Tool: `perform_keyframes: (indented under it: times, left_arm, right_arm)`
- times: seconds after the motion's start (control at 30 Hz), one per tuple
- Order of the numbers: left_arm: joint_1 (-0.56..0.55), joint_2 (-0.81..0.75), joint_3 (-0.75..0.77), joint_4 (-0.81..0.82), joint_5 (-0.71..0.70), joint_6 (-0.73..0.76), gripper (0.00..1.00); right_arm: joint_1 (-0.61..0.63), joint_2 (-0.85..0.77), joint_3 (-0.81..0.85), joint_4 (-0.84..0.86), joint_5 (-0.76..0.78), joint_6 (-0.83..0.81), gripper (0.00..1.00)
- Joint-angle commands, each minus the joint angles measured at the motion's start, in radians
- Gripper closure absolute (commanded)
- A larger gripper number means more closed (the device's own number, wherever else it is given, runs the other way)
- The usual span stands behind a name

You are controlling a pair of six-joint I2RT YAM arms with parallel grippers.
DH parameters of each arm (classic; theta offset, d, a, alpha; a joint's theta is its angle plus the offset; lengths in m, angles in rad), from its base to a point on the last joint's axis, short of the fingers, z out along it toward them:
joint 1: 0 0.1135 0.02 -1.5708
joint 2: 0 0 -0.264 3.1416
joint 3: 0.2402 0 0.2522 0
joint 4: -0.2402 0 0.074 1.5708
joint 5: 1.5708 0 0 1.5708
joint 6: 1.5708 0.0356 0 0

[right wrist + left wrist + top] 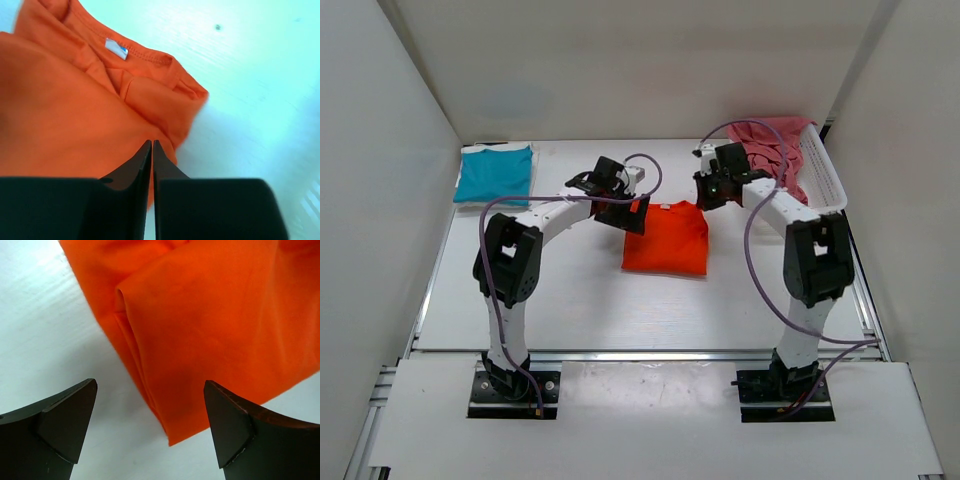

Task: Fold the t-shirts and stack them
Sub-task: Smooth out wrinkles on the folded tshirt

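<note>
The fingers (60, 420) of the left gripper (150, 425) are spread wide over a corner of the folded orange t-shirt (665, 238) — nothing is gripped. Those of the right gripper (151, 145) are seen all but closed, empty, over its collar end.

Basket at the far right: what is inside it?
The basket holds a crumpled pink shirt; the right arm hides its near part. Whether anything lies beneath the shirt cannot be seen.

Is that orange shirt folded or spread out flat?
Folded: the orange shirt is a compact rectangle, with layered edges visible close up.
</note>
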Motion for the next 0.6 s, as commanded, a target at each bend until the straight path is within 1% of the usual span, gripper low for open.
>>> perform_keyframes:
  times: [0.0,0.03,0.1,0.13,0.17,0.23,0.27,0.33,0.4,0.47,0.53,0.57]
  left_arm:
    - [0.021,-0.058,-0.057,0.048,0.138,-0.1,0.02]
    - [0.023,-0.058,-0.068,0.059,0.155,-0.105,0.01]
    - [0.017,-0.044,-0.062,0.067,0.144,-0.103,0.01]
    - [0.017,-0.035,-0.028,0.068,0.125,-0.091,0.02]
    - [0.011,-0.018,-0.008,0.064,0.114,-0.079,0.01]
    - [0.017,0.004,0.075,0.061,0.072,-0.062,0.01]
    - [0.017,0.013,0.098,0.055,0.046,-0.057,0.01]
    - [0.023,0.033,0.168,0.056,0.011,-0.03,0.01]
    - [0.032,0.057,0.189,0.07,0.022,-0.004,0.01]
    - [0.041,0.071,0.199,0.087,0.049,0.01,0.05]
    - [0.038,0.097,0.216,0.09,0.077,0.019,0.15]
    - [0.04,0.106,0.23,0.082,0.077,0.028,0.16]
  right_arm:
    - [-0.019,-0.167,-0.064,-0.017,0.023,0.014,0.93]
    - [-0.015,-0.181,-0.078,-0.039,0.003,0.017,0.95]
    - [-0.007,-0.224,-0.156,-0.045,-0.031,0.02,0.98]
    - [-0.001,-0.229,-0.175,-0.045,-0.037,0.023,1.0]
    - [0.013,-0.233,-0.213,-0.047,-0.04,0.025,0.99]
    - [0.013,-0.224,-0.238,-0.039,-0.059,0.043,0.98]
    - [0.002,-0.21,-0.233,-0.037,-0.063,0.051,0.95]
    - [-0.011,-0.186,-0.226,-0.024,-0.06,0.065,0.77]
    - [-0.034,-0.154,-0.195,-0.016,-0.051,0.076,0.7]
    - [-0.047,-0.119,-0.167,-0.008,-0.057,0.08,0.66]
    - [-0.068,-0.097,-0.149,-0.002,-0.071,0.076,0.64]
    - [-0.07,-0.08,-0.128,0.001,-0.075,0.068,0.63]
